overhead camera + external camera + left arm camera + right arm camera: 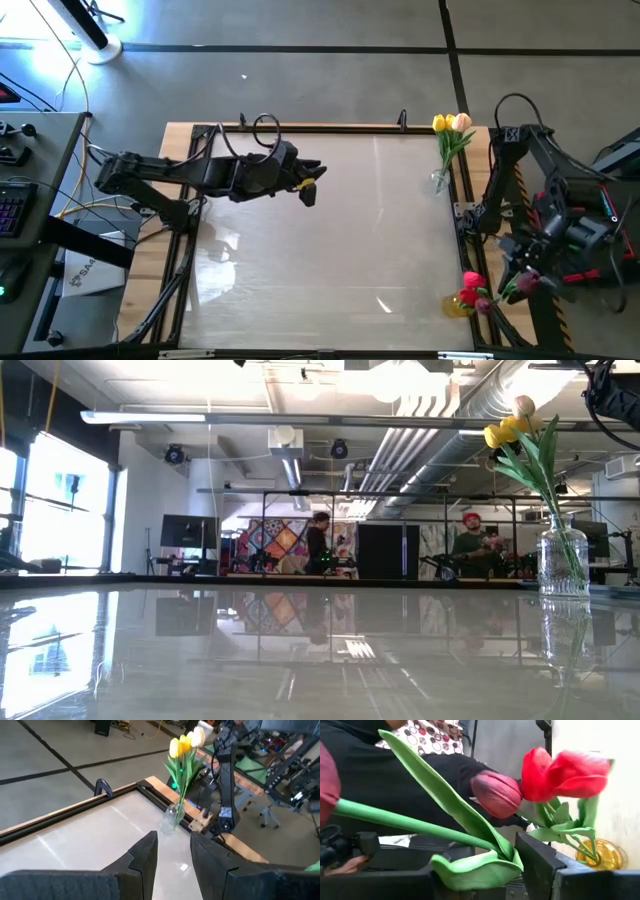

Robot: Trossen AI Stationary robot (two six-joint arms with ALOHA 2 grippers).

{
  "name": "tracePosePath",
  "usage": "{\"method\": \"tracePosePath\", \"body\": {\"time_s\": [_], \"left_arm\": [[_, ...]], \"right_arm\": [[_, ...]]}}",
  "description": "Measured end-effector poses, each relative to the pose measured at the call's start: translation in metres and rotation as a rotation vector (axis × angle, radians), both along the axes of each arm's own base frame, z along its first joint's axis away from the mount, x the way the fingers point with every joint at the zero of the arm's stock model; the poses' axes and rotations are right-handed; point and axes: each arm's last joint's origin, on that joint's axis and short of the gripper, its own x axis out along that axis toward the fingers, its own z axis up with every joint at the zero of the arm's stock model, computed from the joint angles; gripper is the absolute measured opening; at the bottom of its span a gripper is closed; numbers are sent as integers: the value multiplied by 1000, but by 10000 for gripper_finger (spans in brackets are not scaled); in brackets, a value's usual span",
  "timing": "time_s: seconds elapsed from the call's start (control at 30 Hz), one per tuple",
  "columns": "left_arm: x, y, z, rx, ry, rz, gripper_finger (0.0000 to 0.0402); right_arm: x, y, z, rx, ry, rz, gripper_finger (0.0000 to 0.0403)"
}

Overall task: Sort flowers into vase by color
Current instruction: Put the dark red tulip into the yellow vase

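**Red tulip going into the yellow vase**

Red flowers (472, 290) sit in the yellow vase (458, 306) at the worktop's (320, 230) right near corner. A maroon tulip's (496, 794) green stem (410, 824) lies across the right end effector (522, 284); grasped or released, cannot tell. Best to let go only once the stem is inside the vase mouth. Yellow and peach tulips (452, 124) stand in the clear vase (440, 181) at the far right edge. Left end effector (308, 186) hovers mid-worktop, part-open, empty. Red heads crowd the vase mouth.
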Motion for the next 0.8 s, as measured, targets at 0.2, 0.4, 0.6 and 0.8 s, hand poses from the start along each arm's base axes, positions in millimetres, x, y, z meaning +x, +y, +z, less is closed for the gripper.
{"method": "tracePosePath", "body": {"time_s": [0.2, 0.4, 0.6, 0.8], "left_arm": [[2, -11, -6, 4, 32, -33, 103], [2, -21, -12, -1, 68, -46, 103], [2, -22, -11, -7, 59, -42, 103], [2, -21, -10, -8, 54, -40, 103]], "right_arm": [[1, -1, -8, -110, -26, -39, 130], [2, 14, -23, -223, -24, -32, 131], [2, 17, -24, -231, -29, -42, 128], [3, 17, -24, -233, -36, -50, 70]]}}
